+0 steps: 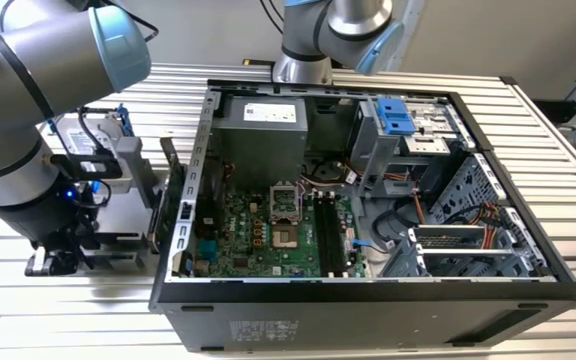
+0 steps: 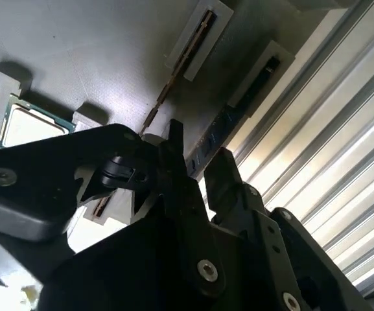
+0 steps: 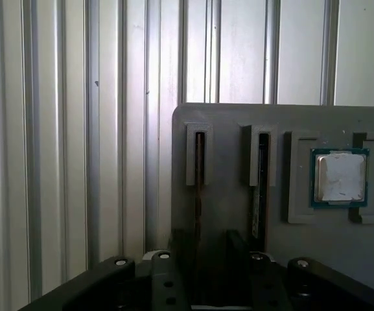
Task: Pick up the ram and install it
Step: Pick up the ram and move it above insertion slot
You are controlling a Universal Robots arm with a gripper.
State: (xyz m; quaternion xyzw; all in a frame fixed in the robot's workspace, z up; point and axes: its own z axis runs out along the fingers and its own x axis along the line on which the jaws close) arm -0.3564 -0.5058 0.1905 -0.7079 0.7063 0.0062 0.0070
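Two ram sticks [image 3: 199, 175] in one tray [image 3: 229, 120], one processor [image 3: 339, 177], one spread gripper [image 3: 207, 243]

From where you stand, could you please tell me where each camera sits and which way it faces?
Exterior view: off the arm, raised, looking down into the open computer case; the arm shows at the exterior view's left.
First wrist view: on the wrist, facing the gray holder past the gripper.
Second wrist view: likewise, at a slant.
Both wrist views share the holder's ram sticks and processor.

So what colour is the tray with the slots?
Grey tray; the first wrist view shows it best.
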